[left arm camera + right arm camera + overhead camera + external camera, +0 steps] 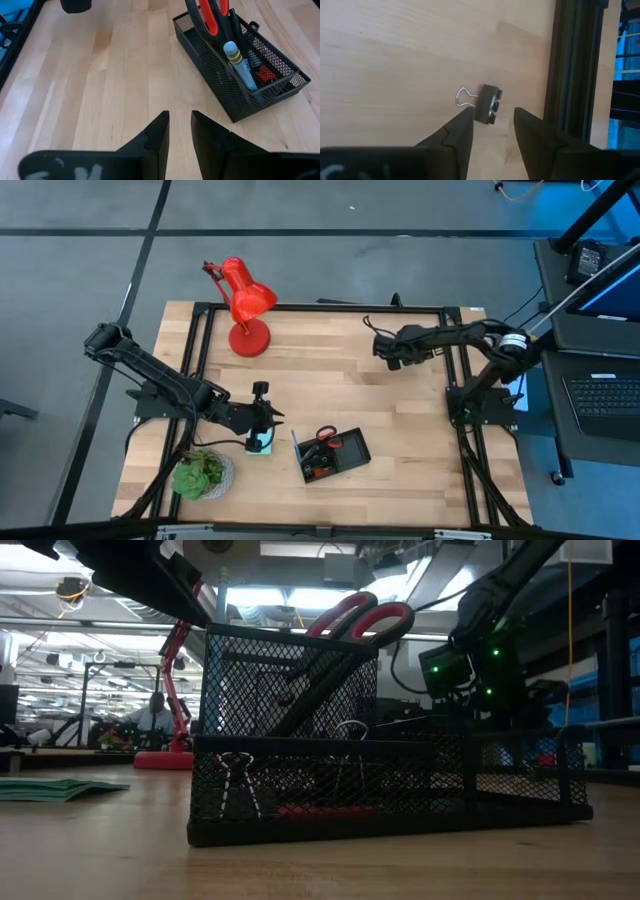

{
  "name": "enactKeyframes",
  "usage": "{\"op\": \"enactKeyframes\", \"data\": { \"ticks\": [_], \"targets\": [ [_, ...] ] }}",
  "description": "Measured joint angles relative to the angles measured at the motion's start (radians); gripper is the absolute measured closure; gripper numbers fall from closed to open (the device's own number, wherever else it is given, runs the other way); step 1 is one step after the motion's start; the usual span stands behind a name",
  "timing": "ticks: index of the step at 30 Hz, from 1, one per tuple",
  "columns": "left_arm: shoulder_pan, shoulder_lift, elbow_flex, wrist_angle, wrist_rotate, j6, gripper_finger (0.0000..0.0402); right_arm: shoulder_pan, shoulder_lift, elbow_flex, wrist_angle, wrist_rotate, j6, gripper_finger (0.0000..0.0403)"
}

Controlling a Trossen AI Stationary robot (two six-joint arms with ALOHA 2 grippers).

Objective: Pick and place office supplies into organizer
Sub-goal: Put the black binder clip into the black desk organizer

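Two arms reach over the wooden table (330, 370). Left gripper (180, 131) hangs above bare wood a little left of the table's middle, its two dark fingers (156, 134) parted by a narrow gap with nothing between them; in the high view it sits just beside a light blue notepad (260, 444) and near a green potted plant (203, 474). Right gripper (492, 131) is low at the far right part of the table, close to the black frame rail (572, 70); its fingers (457, 132) are spread apart, and a small black binder clip (489, 103) with a wire handle lies on the wood just ahead of them, partly between the tips, though whether either tip touches it cannot be told. The black mesh organizer (333, 453) stands toward the front middle of the table, well apart from the right gripper and near the left one. Inside it, red-handled scissors (210, 17) and a light blue pen (239, 64) lean in the taller compartment, a small red piece (265, 74) lies in the low compartment, and binder clips (236, 785) show through the mesh in the low view. A red desk lamp (243, 302) stands at the far left of the table. Beyond the table, a person (153, 716) shows far off in the room.
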Motion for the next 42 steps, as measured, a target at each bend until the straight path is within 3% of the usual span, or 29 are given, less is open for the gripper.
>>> {"op": "enactKeyframes", "data": {
  "ticks": [10, 35, 42],
  "targets": [
    [0.0, 0.0, 0.0, 0.0, 0.0, 0.0, 0.0327, -0.042, 0.074, 0.0, 0.014, 0.003, -0.008, 0.026],
    [0.0, 0.0, 0.0, 0.0, 0.0, 0.0, 0.0327, -0.074, 0.075, 0.0, 0.067, -0.034, -0.056, 0.026],
    [0.0, 0.0, 0.0, 0.0, 0.0, -0.001, 0.0327, -0.074, 0.075, 0.0, 0.061, -0.034, -0.056, 0.0299]
  ]
}}
